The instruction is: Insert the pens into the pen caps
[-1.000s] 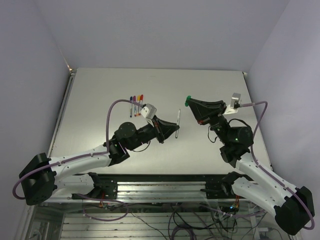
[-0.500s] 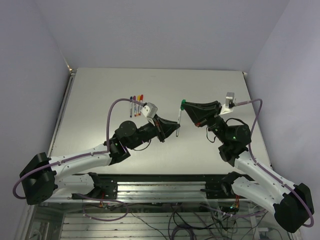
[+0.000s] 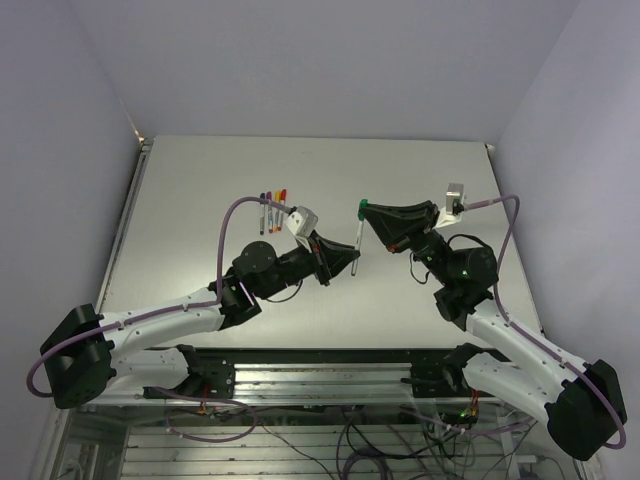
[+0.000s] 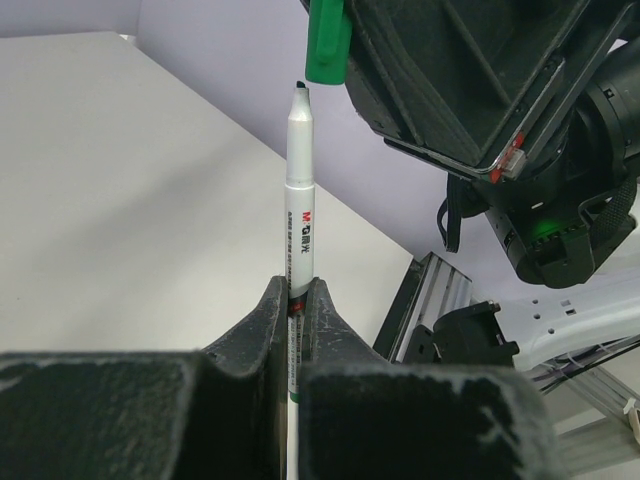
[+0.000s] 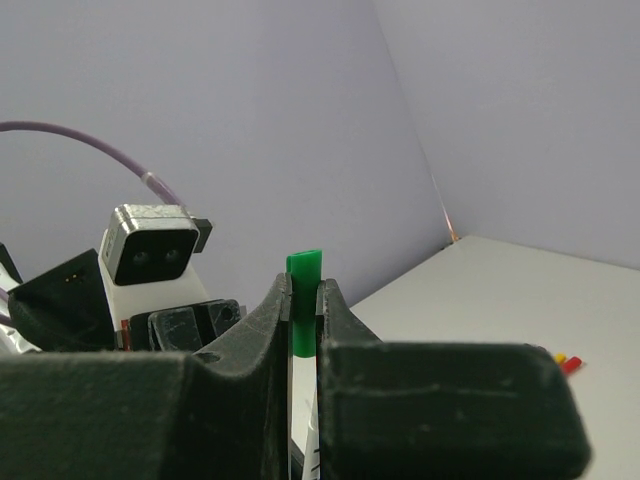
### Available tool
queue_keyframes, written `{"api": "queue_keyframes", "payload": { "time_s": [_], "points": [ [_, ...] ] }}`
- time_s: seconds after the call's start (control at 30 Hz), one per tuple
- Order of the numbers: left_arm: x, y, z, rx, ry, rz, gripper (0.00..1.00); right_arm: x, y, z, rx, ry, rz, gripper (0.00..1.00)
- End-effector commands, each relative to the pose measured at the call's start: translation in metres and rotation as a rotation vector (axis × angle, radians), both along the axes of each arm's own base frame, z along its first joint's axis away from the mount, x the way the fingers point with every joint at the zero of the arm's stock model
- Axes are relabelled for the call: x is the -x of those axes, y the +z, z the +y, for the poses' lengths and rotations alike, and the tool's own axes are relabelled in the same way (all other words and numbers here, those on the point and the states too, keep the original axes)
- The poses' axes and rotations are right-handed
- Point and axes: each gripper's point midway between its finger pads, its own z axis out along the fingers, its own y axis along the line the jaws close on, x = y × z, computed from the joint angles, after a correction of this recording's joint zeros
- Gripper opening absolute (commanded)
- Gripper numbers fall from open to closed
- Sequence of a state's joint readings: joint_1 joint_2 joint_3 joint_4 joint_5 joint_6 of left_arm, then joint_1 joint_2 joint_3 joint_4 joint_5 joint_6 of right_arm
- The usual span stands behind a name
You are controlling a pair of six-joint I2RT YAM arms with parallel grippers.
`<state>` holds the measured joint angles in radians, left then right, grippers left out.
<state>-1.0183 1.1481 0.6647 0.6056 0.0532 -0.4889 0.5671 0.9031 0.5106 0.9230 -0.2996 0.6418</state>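
The left jaws are closed tight on a pen, gripping its lower barrel so that it stands up out of them with its dark tip bare, in the middle of the left wrist view. The right jaws are pinched narrow on a green pen cap, which sticks out a little past their tips. In the left wrist view, the cap hangs at the top centre of the frame. The pen's tip is just below and slightly left of its open end, very near but not inside it.

From above, the pen and the cap meet just right of the frame's centre, held clear of the surface. Four other pens with coloured ends lie side by side on the surface, upper left of the held pen and well apart from it.
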Motion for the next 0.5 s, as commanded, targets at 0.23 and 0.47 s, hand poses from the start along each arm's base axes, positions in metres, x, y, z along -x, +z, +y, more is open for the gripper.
{"api": "queue_keyframes", "payload": {
  "time_s": [0.23,0.47],
  "points": [
    [0.0036,0.0227,0.0022,0.041,-0.003,-0.044,0.07,0.0036,0.0151,-0.0015,-0.009,-0.010,-0.058,0.00],
    [0.0026,0.0255,0.0041,0.046,0.006,-0.052,0.07,0.0042,0.0129,-0.0016,-0.007,-0.009,-0.051,0.00]
  ]
}}
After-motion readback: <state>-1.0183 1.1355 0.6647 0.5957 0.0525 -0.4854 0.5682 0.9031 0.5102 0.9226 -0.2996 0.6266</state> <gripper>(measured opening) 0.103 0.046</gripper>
